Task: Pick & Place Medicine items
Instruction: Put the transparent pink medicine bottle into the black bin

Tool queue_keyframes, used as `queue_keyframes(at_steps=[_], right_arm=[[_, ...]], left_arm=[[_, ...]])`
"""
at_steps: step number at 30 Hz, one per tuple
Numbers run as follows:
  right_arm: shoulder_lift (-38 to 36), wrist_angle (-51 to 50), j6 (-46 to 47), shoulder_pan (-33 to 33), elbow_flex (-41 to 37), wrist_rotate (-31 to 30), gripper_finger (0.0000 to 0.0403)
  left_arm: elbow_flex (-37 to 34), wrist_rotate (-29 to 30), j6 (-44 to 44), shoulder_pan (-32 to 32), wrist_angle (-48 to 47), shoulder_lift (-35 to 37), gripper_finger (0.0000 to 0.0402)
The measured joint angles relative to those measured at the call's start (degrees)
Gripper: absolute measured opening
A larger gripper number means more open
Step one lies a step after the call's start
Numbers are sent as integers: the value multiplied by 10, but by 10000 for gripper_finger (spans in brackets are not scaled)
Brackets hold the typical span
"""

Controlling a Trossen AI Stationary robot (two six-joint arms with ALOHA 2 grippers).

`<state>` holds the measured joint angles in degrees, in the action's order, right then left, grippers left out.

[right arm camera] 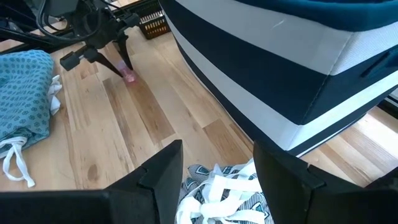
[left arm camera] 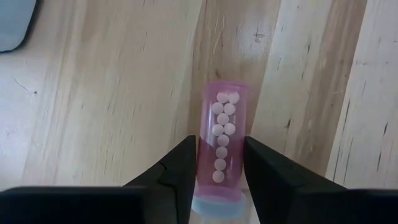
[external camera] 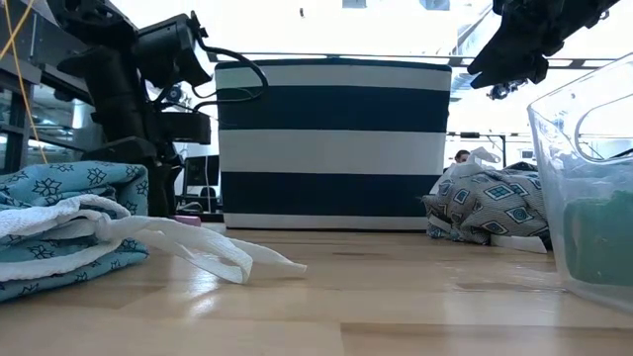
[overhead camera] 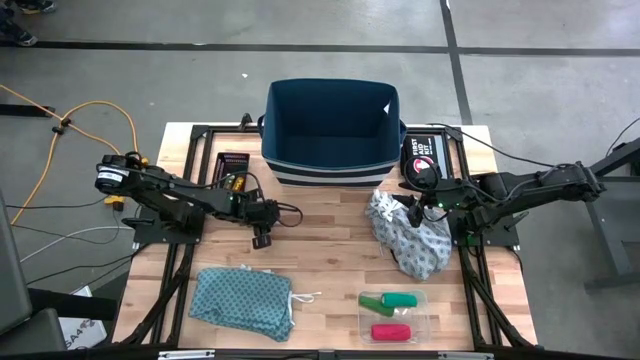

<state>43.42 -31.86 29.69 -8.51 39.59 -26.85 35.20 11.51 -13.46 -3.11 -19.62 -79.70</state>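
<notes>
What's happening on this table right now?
The left end effector is down at the wooden table, its fingers on either side of a pink pill tube lying there. The right end effector hovers open over a grey patterned cloth beside the striped bin. Green and red tubes wait in a clear tray.

Clear pink tube of small white pills (left arm camera: 222, 140): its capped end is visible between the left gripper's dark fingers (left arm camera: 176, 177). Clear plastic tray (external camera: 586, 188): cut off by the low view's edge, contents a green blur. Dark box of small items (overhead camera: 231, 170): contents too small to identify.
</notes>
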Motion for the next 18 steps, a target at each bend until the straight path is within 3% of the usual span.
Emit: queue_keyframes(at_steps=[13,18], right_arm=[[0,0,0,0,0,0,184],[0,0,0,0,0,0,184]], left_arm=[[0,1,-3,0,0,1,104],[0,-5,-4,5,-8,36,104]])
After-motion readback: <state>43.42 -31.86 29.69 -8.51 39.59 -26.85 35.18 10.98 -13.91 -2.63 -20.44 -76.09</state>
